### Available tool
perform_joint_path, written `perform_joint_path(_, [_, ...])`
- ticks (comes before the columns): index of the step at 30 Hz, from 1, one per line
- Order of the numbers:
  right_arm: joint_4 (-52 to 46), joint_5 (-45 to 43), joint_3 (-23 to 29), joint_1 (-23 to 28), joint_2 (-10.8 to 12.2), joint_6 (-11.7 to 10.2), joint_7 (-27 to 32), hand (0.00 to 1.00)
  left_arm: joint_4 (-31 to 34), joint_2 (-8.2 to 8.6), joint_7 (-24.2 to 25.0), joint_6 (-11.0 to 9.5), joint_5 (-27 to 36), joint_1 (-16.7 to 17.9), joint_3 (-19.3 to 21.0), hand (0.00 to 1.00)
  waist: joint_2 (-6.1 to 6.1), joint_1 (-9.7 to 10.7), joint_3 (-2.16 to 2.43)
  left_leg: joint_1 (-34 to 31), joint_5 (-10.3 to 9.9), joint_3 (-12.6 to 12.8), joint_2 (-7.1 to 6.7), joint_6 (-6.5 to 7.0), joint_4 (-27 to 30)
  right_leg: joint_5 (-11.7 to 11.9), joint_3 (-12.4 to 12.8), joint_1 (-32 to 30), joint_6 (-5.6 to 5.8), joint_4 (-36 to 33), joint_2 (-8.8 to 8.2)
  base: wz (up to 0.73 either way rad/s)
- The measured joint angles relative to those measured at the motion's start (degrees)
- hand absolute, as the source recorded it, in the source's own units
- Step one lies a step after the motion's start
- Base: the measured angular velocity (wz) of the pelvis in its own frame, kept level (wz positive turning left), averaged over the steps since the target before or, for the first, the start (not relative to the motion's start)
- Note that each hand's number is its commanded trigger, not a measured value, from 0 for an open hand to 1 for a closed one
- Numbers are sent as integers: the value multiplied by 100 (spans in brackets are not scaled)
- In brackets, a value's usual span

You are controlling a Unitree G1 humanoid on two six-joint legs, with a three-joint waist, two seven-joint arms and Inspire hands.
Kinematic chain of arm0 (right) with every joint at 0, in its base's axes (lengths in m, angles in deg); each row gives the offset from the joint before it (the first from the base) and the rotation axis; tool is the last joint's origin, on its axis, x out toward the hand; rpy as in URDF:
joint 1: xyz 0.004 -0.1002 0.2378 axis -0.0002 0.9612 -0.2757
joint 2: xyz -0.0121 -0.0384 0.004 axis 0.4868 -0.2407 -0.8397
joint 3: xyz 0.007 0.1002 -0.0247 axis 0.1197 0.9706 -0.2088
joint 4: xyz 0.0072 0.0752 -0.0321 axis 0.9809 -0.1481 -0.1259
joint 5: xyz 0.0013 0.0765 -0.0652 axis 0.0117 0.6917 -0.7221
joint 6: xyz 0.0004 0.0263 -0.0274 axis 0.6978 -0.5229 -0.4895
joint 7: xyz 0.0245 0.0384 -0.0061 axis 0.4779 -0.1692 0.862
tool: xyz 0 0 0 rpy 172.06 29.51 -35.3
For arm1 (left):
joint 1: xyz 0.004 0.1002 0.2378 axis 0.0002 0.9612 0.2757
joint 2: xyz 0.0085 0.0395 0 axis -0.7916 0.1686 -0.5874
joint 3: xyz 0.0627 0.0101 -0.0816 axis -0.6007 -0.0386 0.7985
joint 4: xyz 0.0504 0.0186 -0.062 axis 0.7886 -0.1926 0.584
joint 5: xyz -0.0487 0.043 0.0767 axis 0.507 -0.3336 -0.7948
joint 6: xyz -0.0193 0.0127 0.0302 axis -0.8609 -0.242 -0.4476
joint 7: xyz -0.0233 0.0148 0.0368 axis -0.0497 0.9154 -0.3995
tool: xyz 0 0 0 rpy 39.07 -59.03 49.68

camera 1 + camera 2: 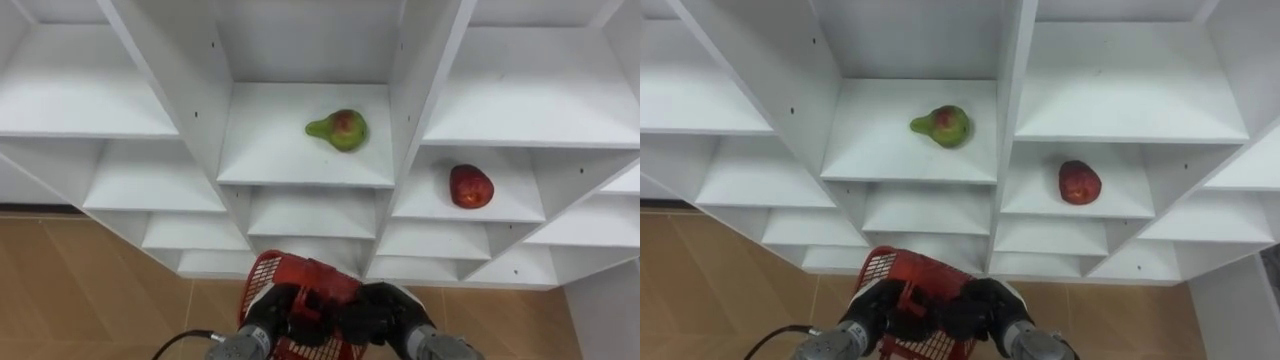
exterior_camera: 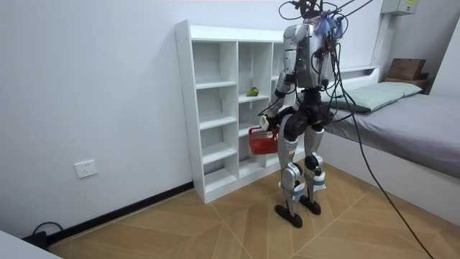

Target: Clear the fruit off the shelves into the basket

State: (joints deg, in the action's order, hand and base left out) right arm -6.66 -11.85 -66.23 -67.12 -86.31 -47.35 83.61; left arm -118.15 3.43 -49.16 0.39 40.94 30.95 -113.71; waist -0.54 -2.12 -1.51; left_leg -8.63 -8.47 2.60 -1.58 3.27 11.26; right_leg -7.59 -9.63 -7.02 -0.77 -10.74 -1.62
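Note:
A green pear with a red blush [image 1: 338, 130] lies on a middle-column shelf of the white closet [image 1: 190, 90]. A red apple [image 1: 471, 186] rests one shelf lower in the column to the right. Low in front of me, a red mesh basket [image 1: 300, 285] is held against the closet's lower shelves. My left hand [image 1: 268, 310] grips its near rim from the left. My right hand [image 1: 385, 312] grips it from the right. Both have their fingers curled on the basket. In the room view I stand upright facing the closet, with the basket [image 2: 263, 140] at hip height.
The closet [image 2: 215, 108] has four columns of open shelves against a white wall. Wood floor [image 1: 90, 290] spreads below and to the left. A bed [image 2: 410, 122] stands behind me at the room view's right. A wall socket [image 2: 85, 169] sits low on the wall.

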Motion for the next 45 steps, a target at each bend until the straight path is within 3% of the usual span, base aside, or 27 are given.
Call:
perform_joint_path(8, [-1,155,2,-29,-1,1,46,100,-36,28,-14,0,429,-15,-156,100,-21,9,2,-7,0,-15,-2,0,8,0,-10,0,0,-1,-2,0])
perform_joint_path(9, [-2,155,2,-30,-1,1,57,93,-36,28,-14,0,429,-15,-156,100,-26,9,0,-8,0,-15,-2,0,8,0,-9,0,0,-1,-2,0])
perform_joint_path(10, [-3,155,2,-36,-1,1,68,69,-36,29,-14,0,428,-16,-160,100,-36,10,1,-8,0,-15,-2,0,8,0,-9,-1,0,-1,-2,0])
perform_joint_path(11, [-2,156,2,-46,-1,1,72,31,-36,29,-14,0,428,-17,-160,100,-46,8,0,-9,0,-16,-2,0,7,0,-11,-2,0,-1,-2,0])
perform_joint_path(12, [-2,156,2,-55,-1,1,77,0,-37,29,-14,0,428,-20,-161,100,-54,9,1,-11,0,-16,-2,0,6,0,-11,-5,0,-1,-1,0])
perform_joint_path(24, [5,246,44,-188,-4,1,169,0,-43,24,-15,2,646,-22,-187,100,-94,9,6,-169,0,23,-1,1,39,1,-12,-149,-1,-13,-7,0])
perform_joint_path(36, [5,1737,169,-188,-2,28,404,0,-37,17,-28,6,1050,-47,-172,100,-75,8,-4,-127,1,47,3,2,23,-1,10,-178,1,-97,-26,-1])
perform_joint_path(45, [125,2447,32,-190,27,148,449,0,-38,15,-195,134,1264,-47,-212,100,-12,1,-30,-59,2,63,-6,3,6,-1,15,-130,2,-87,-19,-1])
